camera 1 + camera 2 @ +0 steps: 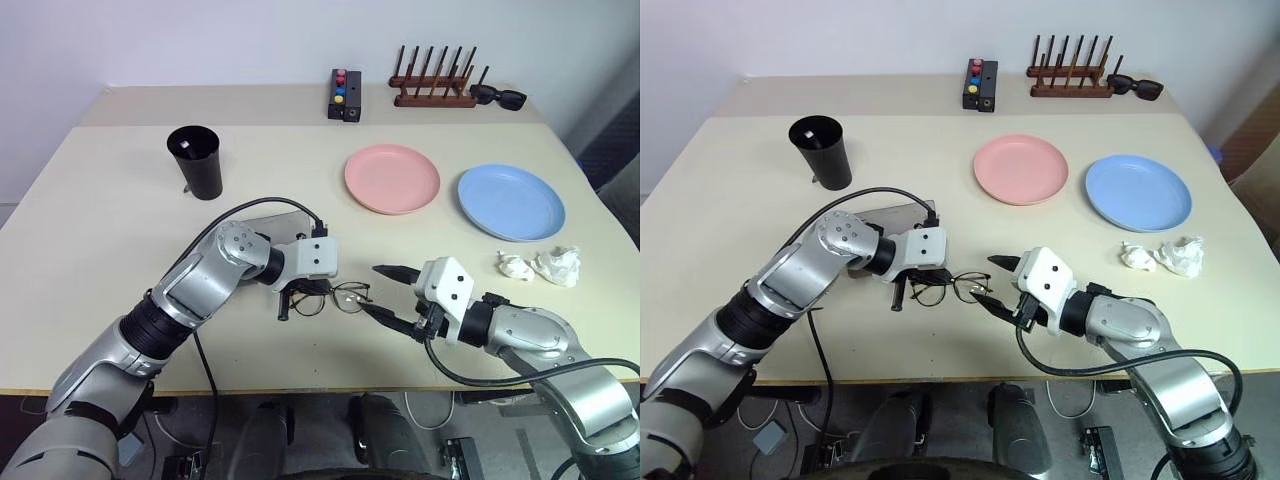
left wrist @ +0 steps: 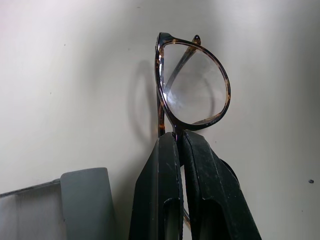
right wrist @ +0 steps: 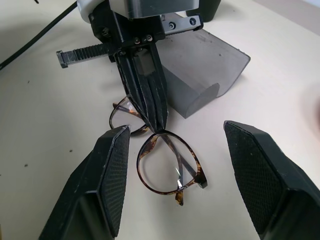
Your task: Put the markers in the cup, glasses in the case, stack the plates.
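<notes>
The left pincer (image 3: 157, 125) is clamped on the bridge of the glasses (image 1: 335, 297), which seem to rest on the desk (image 1: 100, 210) beside the grey case (image 3: 200, 75). The right pincer (image 1: 383, 292) gapes wide just beside them. Cup (image 1: 196, 160) and plates (image 1: 392, 178) lie well beyond.

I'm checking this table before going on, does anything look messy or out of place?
Two crumpled white tissues lie loose on the table just in front of the blue plate, and they look like litter. Black sunglasses sit off at the far edge beside the wooden rack. Nothing looks spilled or broken.
</notes>
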